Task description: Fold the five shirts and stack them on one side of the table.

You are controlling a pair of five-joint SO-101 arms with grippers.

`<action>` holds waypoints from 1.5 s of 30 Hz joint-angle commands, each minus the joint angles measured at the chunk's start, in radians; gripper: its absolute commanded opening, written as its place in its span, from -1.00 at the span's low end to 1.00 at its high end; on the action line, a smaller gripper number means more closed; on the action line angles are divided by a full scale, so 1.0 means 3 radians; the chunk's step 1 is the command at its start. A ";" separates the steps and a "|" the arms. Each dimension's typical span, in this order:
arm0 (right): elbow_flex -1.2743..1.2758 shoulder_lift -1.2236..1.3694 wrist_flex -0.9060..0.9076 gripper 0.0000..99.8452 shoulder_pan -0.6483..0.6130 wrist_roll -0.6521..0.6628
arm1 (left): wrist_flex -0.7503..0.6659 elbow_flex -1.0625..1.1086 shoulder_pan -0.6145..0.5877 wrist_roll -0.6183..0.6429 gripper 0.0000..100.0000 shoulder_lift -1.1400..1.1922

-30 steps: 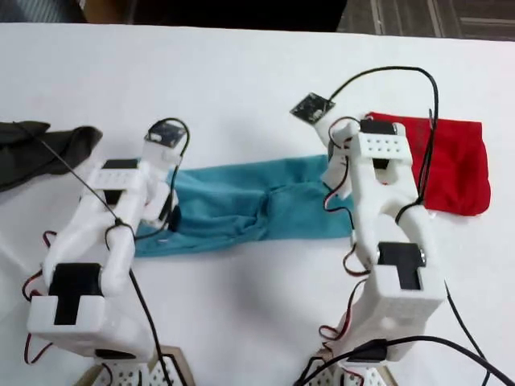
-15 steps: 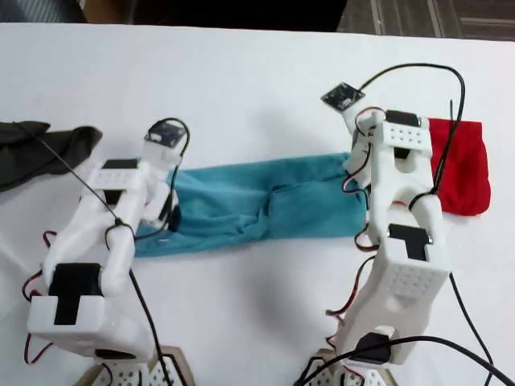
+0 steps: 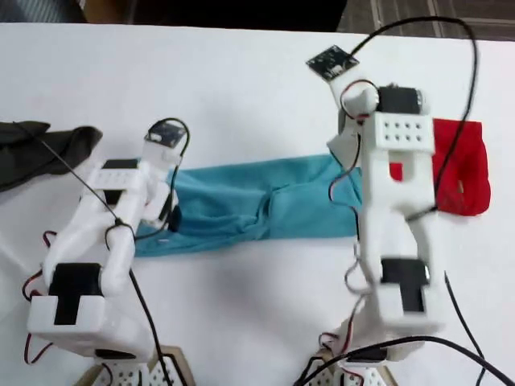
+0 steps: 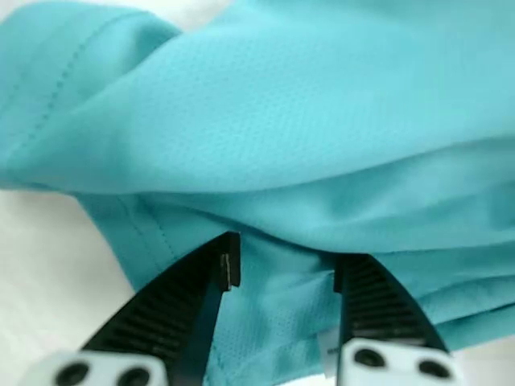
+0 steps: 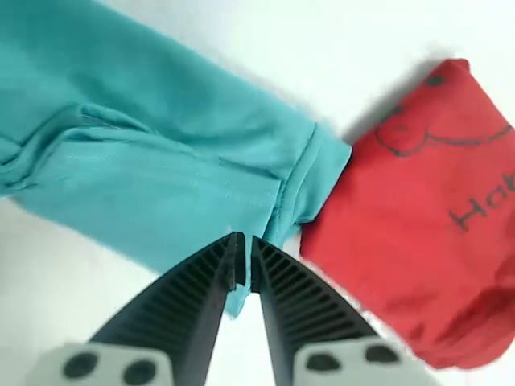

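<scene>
- Mid-table: teal shirt lies as a long band running side to side. It is rumpled, w/ a bunch of creases near its middle.
- The table is white.
- L arm sits low over the teal shirt's left end.
- L gripper: fingers spread apart and tips pointing down at the teal cloth. A fold of it lies under the gap, and nothing is clamped.
- R arm is stretched out over the teal shirt's right end. In the high view it covers part of the red shirt.
- R gripper: fingers closed together w/ just a sliver between them and nothing held. It hangs above the teal shirt's right-end edge, near the spot where teal meets red.
- The red shirt is folded into a compact block at the table's right side, w/ dark print on top. It is just beside the teal end. The two touch.
- The dark shirt is crumpled at the table's left edge, well apart from the teal one, and partly cut off by the frame.
- Black cables loop off both arms, and a thin one crosses over the dark shirt.
</scene>
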 commanded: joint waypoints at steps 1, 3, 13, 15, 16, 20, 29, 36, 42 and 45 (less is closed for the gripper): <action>0.0547 -0.0611 0.0074 -0.95 0.0043 -0.0097 | -0.0046 -0.0095 0.0051 -0.0015 -0.59 0.0026; 0.1100 -0.0811 -0.0192 -0.95 0.0171 -0.0097 | -0.0046 -0.0090 0.0051 -0.0010 -0.58 0.0026; 0.3846 -0.1849 -0.2304 -0.96 0.0580 -0.0235 | -0.0005 -0.0192 0.0118 -0.0020 -0.59 -0.0005; 0.4255 -0.1910 -0.2703 -0.95 0.0580 -0.0235 | 0.0307 -0.0412 0.0189 -0.0026 -0.59 -0.0005; 0.4419 -0.1910 -0.2882 -0.95 0.0580 -0.0235 | 0.0537 -0.0580 0.0230 -0.0015 -0.59 -0.0005; 0.4767 -0.1946 -0.3312 -0.95 0.0580 -0.0235 | 0.1708 -0.1496 0.0235 -0.0010 -0.59 -0.0005; 0.4746 -0.1931 -0.3342 -0.95 0.0580 -0.0261 | 0.2552 -0.2325 -0.0583 -0.0036 -0.59 0.0113; 0.4751 -0.1936 -0.3342 -0.95 0.0586 -0.0261 | 0.1708 -0.1056 -0.0542 -0.0041 -0.59 0.0317; 0.4751 -0.1936 -0.3342 -0.95 0.0586 -0.0261 | 0.1345 -0.0407 -0.0394 -0.0184 -0.59 0.0307; 0.4746 -0.1936 -0.3347 -0.95 0.0586 -0.0261 | 0.1289 -0.0115 -0.0394 -0.0338 -0.59 0.0302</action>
